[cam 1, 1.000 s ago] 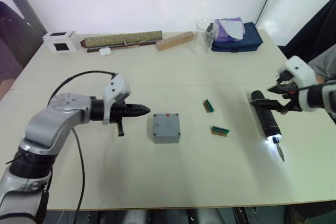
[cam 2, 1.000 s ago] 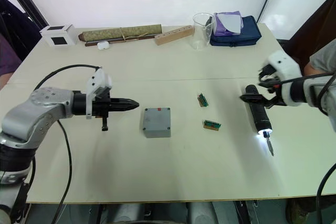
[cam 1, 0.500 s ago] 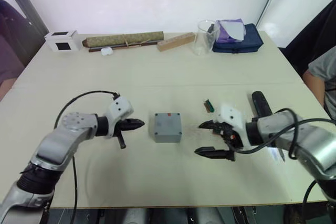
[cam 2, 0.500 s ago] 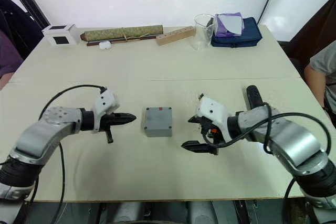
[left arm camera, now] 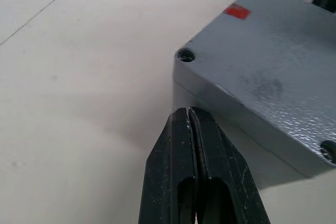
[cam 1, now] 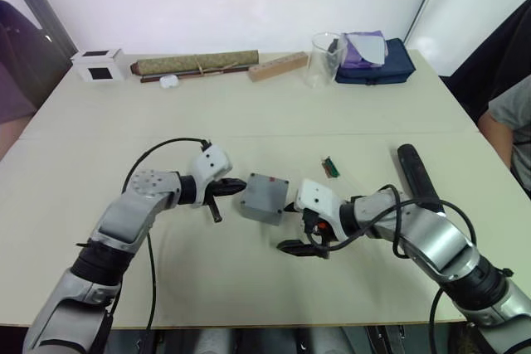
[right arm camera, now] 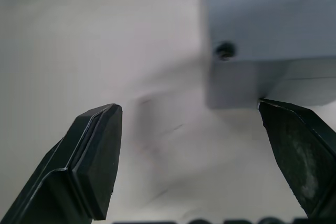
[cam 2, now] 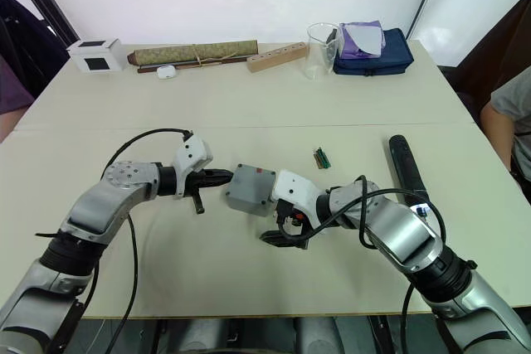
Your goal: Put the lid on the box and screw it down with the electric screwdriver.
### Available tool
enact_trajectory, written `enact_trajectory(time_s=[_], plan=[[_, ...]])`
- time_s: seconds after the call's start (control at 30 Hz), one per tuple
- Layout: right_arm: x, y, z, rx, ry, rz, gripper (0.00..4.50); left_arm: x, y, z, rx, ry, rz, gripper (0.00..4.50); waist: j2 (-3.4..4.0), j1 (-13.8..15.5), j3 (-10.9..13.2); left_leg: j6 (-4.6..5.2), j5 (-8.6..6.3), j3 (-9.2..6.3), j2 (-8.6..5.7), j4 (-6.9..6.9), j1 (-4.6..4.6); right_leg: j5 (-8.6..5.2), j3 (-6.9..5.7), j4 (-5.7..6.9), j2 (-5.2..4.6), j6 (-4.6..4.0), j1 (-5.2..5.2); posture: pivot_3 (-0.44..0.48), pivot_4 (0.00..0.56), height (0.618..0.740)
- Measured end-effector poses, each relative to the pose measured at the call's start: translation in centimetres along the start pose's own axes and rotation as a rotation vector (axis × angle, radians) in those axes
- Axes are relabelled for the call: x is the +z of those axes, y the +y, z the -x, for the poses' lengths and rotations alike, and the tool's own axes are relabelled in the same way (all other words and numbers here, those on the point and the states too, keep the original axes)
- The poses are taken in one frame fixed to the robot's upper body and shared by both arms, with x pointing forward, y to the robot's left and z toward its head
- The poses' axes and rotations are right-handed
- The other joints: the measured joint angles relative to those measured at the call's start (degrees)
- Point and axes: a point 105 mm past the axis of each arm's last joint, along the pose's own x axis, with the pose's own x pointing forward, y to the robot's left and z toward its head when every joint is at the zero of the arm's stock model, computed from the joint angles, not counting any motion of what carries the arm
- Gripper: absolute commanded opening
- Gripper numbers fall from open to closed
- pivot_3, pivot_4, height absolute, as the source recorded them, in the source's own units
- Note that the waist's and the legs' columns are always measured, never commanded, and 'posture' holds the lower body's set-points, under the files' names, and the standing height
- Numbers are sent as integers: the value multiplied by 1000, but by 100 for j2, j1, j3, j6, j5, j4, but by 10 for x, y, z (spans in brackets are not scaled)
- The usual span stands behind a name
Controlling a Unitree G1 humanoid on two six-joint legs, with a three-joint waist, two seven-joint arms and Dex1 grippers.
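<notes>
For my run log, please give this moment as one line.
left end effector: shut, at box | right end effector: open, beside box | electric screwdriver: on table

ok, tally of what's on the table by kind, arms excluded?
box, grey: 1
electric screwdriver, black: 1
bit holder, green: 2
cube, white: 1
small white object: 1
rolled mat: 1
wooden block: 1
beaker, clear: 1
pouch, blue: 1
purple cloth on the pouch: 1
Total: 11
</notes>
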Motion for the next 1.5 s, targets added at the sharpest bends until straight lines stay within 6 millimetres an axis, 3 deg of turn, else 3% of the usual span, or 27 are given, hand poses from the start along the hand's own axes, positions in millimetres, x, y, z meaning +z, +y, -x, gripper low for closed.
enact_trajectory(time_s=[0.13,0.27,0.4,0.6,0.7,0.9,1.1,1.5], plan=[[0,1,5,-7,18,13,4405,-2,2,1,3,8,-16,0,0,-1,0,0,0,-1,0,1,0,0,-1,1,0,0,1,0,150,740],[1,-16,29,-83,34,48,4405,-23,5,23,24,105,-16,0,0,-37,0,1,-1,1,3,0,2,0,0,2,0,0,-1,0,150,740],[3,-46,45,-169,35,144,4405,-38,-23,35,-63,144,44,0,-1,-19,1,1,-1,2,6,-1,3,0,-1,2,0,0,0,0,150,740],[-1,-63,32,-77,76,360,4405,-33,-52,32,-115,103,89,0,-2,-23,3,1,-1,10,5,3,4,1,3,-2,-4,1,3,0,150,740],[10,-73,13,-1,77,482,4405,-26,-59,24,-75,63,110,0,-4,-51,3,0,0,10,7,3,10,2,2,6,2,1,2,0,150,740],[10,-63,-10,116,49,512,4405,-22,-56,20,-24,54,95,0,-5,5,3,-2,1,-1,2,3,8,1,-2,15,-4,-1,4,0,150,740],[2,-47,-6,162,74,455,4405,-22,-35,20,59,62,89,0,-5,-5,3,-3,1,-4,-2,8,10,2,-3,16,-5,-1,7,0,150,740],[13,-39,-4,-11,-15,260,4405,-17,-20,17,75,33,64,0,-5,3,3,-3,1,-3,-3,8,9,2,-2,24,-5,-2,4,0,150,740]])
